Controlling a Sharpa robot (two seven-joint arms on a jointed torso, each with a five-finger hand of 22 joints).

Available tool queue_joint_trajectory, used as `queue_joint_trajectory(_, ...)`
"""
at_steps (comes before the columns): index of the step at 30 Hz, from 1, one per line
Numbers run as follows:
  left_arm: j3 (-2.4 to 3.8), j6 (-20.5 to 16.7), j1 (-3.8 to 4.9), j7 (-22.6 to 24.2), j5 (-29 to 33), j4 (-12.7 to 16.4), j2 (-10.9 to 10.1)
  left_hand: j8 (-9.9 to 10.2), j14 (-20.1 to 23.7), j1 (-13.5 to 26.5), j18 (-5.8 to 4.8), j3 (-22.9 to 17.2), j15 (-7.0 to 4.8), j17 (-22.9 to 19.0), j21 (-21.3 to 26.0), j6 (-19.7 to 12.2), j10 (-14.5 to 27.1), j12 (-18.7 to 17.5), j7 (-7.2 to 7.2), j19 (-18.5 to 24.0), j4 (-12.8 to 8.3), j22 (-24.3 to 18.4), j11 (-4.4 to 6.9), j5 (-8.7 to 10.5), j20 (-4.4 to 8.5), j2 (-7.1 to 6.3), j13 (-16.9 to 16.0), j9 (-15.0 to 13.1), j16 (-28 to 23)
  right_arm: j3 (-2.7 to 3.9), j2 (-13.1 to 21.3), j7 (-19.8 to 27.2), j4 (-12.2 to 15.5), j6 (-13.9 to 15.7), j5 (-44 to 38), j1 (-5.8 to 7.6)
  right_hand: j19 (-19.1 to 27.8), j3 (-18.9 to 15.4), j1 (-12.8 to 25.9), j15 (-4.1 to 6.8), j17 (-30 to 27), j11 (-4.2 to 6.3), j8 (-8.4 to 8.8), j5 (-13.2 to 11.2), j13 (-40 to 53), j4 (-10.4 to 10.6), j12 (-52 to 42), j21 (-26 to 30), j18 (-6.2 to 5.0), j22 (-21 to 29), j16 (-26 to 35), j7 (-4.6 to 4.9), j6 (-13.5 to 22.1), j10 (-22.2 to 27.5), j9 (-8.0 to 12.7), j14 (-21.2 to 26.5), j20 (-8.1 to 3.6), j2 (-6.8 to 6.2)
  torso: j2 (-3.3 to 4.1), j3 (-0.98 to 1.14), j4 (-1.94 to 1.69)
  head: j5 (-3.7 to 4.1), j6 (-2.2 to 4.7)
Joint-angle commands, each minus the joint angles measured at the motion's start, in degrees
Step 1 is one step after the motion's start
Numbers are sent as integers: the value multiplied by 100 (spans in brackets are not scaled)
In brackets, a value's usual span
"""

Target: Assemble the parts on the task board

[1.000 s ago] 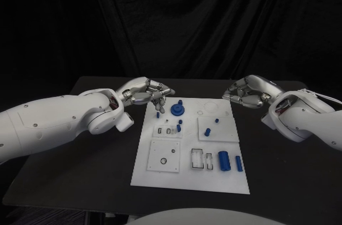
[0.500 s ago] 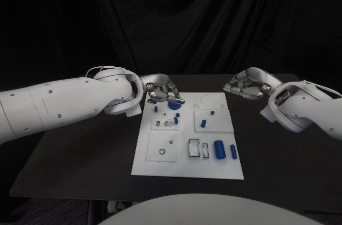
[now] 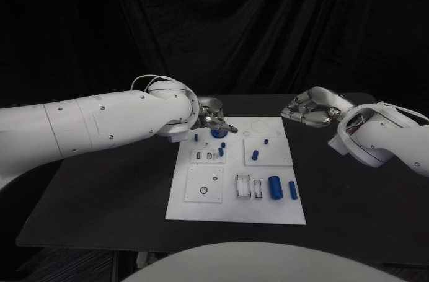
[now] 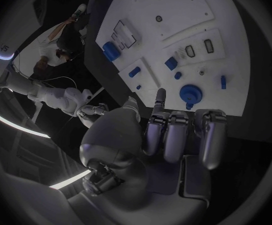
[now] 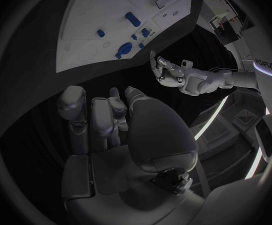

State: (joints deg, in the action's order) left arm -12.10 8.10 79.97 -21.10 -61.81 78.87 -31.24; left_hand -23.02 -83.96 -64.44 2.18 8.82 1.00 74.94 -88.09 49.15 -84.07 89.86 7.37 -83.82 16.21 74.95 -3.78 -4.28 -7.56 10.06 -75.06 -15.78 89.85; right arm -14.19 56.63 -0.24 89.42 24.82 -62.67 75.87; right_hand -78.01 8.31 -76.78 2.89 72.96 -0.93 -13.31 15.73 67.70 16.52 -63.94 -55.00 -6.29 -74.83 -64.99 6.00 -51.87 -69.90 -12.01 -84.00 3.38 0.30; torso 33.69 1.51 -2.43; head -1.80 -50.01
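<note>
On the black table [image 3: 107,189], seen from the head camera, the white task board [image 3: 234,217] lies lengthwise before the robot, with blue parts scattered over it: a round knobbed part [image 3: 218,133] near the far left corner, small pegs [image 3: 255,154] in the middle field, and two larger cylinders [image 3: 275,187] toward the near right. The left hand [image 3: 212,119] hangs high over the far left corner, fingertips well above the round part; they do not touch it. The right hand [image 3: 309,110] sits off the board's far right corner, fingers curled in, holding nothing. From the left wrist camera, the left hand [image 4: 167,135] shows its fingers side by side and bent, one reaching toward the round knobbed part [image 4: 190,92] with a gap visible between them, so nothing is held. The two larger cylinders [image 4: 111,51] and the board's cut-out slots [image 4: 198,48] lie beyond. From the right wrist camera, the right hand [image 5: 111,120] is curled and holds nothing, well apart from the task board [image 5: 92,15]; the left hand [image 5: 164,72] appears across the table beside the round part [image 5: 124,48]. Judged step: the approach to the round part, before any grasp. The next move calls for lowering the left fingers around the knob and closing squarely, without nudging the neighbouring pegs.
</note>
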Motion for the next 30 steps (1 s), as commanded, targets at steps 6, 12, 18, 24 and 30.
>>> queue_joint_trajectory(6,5,595,-24,-1080,-75,-193,292,-561,-604,175,-206,-20,-246,1506,-174,180,-593,14,-234,-580,-87,1465,254,-148,242,-54,-1494,-1072,15,3,21,-146,-3,-195,-83,-44,-32,34,21,-24,1,-23,13,71,-8,16,-3,36,-47,5,0,5,-59,-39,11,-15,15,-43,31,22,73,-116,1)
queue_joint_trajectory(12,5,806,-49,-1276,-75,-370,428,-1243,-604,276,-218,-134,-490,1506,-191,289,-593,14,-491,-618,-159,1505,501,-453,481,-23,-1494,-2348,15,3,16,-197,-2,-228,-84,-49,-29,37,21,-25,-12,-24,12,81,-20,15,10,50,-49,11,17,5,-61,-30,13,-12,15,-42,48,25,88,-172,1)
queue_joint_trajectory(18,4,1020,-110,-1380,-75,-488,487,-1216,-604,238,-218,-232,-532,1506,-191,234,-593,14,-519,-618,-255,1505,539,-514,532,-6,-1494,-2583,15,3,8,-248,-4,-257,-85,-51,-36,61,-9,-27,-3,-27,15,117,-24,-1,5,57,-48,11,3,4,-64,-35,22,-18,16,-46,87,19,97,-218,1)
queue_joint_trajectory(24,4,1030,-198,-1419,-75,-492,475,-1116,-604,194,-218,-325,-547,1506,-191,229,-593,14,-525,-618,-358,1505,549,-677,550,-25,-1494,-2707,15,3,5,-278,-5,-270,-86,-51,-36,61,-9,-27,-3,-27,15,117,-24,-1,5,57,-48,11,3,4,-64,-35,22,-18,16,-46,87,29,106,-257,1)
queue_joint_trajectory(30,4,972,-270,-1423,-75,-517,472,-1116,-604,200,-218,-348,-554,1506,-191,260,-593,14,-533,-618,-377,1505,556,-688,555,-29,-1494,-2762,15,3,10,-311,9,-300,-86,-51,-36,67,-18,-27,-2,-27,19,126,-24,-2,3,67,-50,14,0,6,-60,-37,26,-20,16,-51,82,32,93,-224,1)
